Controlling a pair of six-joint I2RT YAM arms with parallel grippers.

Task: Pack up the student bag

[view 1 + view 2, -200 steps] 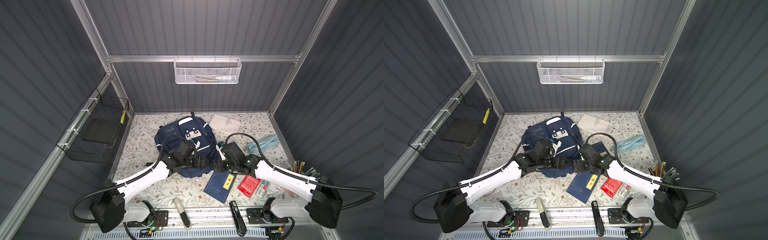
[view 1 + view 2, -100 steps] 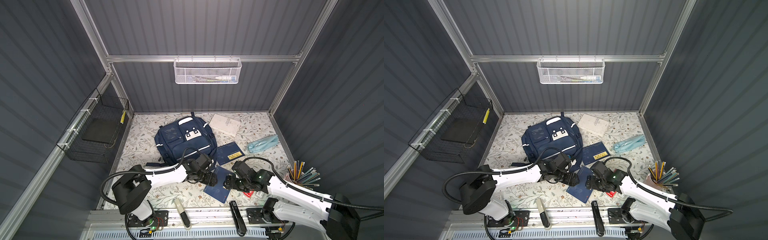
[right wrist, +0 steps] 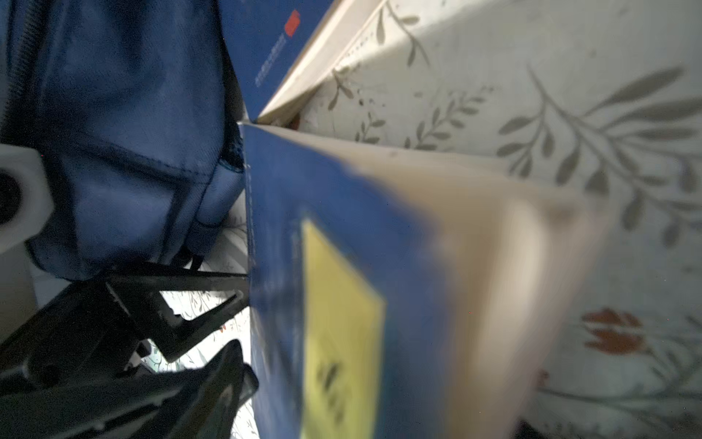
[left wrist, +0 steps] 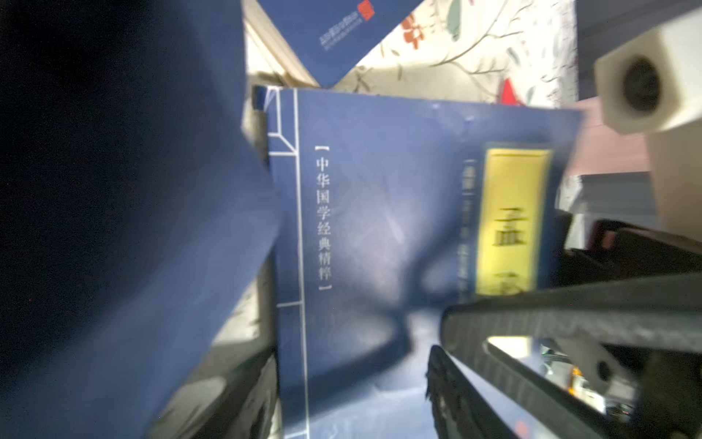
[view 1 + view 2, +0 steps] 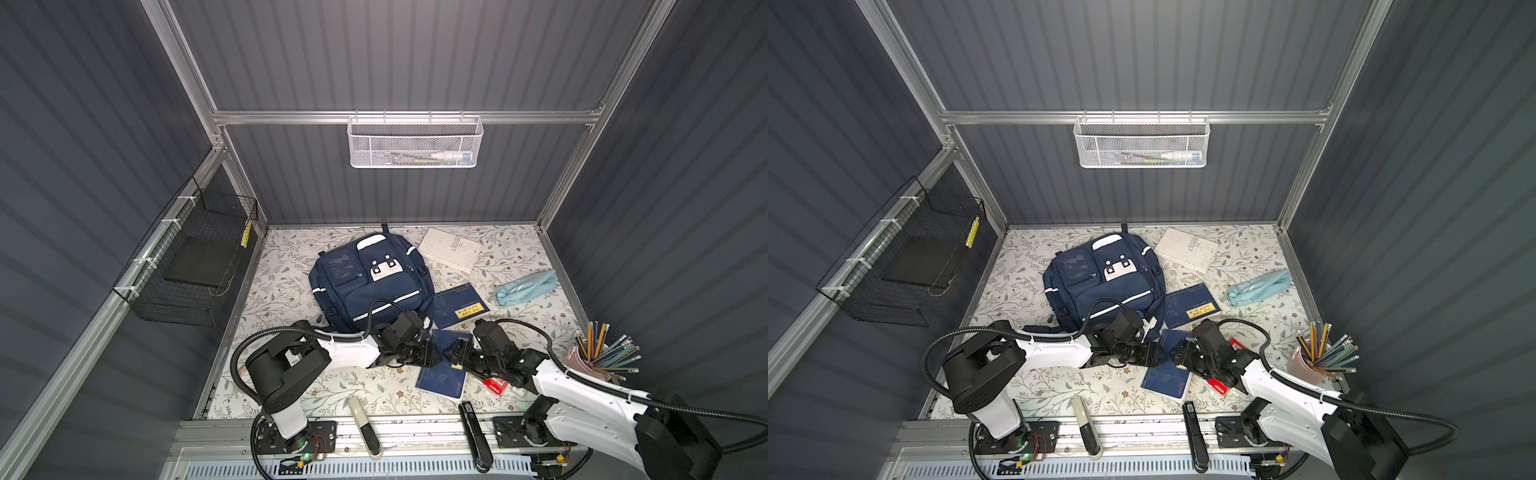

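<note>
The student bag (image 5: pixel 368 282), navy with white stripes, lies flat at the middle back, zipped. In front of it a blue book (image 5: pixel 440 376) with a yellow label (image 4: pixel 509 220) lies on the floral mat. My left gripper (image 5: pixel 430 357) is at the book's left edge. In the left wrist view its jaws stand apart, one beside the spine and one over the cover. My right gripper (image 5: pixel 454 355) meets the book's right edge. In the right wrist view the blurred book (image 3: pixel 342 266) fills the middle and that gripper's black jaws show at the lower left. The bag (image 3: pixel 114 133) lies just beyond.
A second blue book (image 5: pixel 457 305) lies by the bag. A white book (image 5: pixel 449 249) and a light blue pouch (image 5: pixel 525 286) are further back. A pencil cup (image 5: pixel 590 357) and a red pack (image 5: pixel 492 384) are at the front right. Wire baskets (image 5: pixel 413 141) hang on the walls.
Both grippers left the bag's front edge and came forward and down to the near blue book, one on each side. Their jaws have narrowed.
</note>
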